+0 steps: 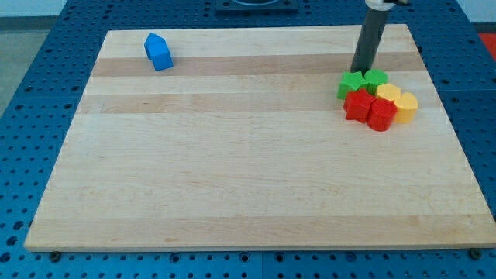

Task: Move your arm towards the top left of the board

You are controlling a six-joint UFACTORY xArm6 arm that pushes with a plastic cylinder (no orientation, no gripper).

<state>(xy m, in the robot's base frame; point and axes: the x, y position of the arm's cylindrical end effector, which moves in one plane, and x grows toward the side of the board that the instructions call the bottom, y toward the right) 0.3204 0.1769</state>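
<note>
Right, your tip (361, 71) touches the green blocks (361, 82); no jaws to report. Slide leftward, clear of blue blocks (158, 52).

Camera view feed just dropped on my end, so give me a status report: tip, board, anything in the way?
My tip at the view's top right, just above the green blocks. Board top left holds only two blue blocks. Path leftward open.

At the upper right of the frame stands a straight, round, dark grey rod (369, 43), plain and smooth, with a faint lighter sheen along its left side. Its top meets a paler, silvery collar cut off by the frame's upper edge. My tip (361, 72) is blunt and dark.
</note>
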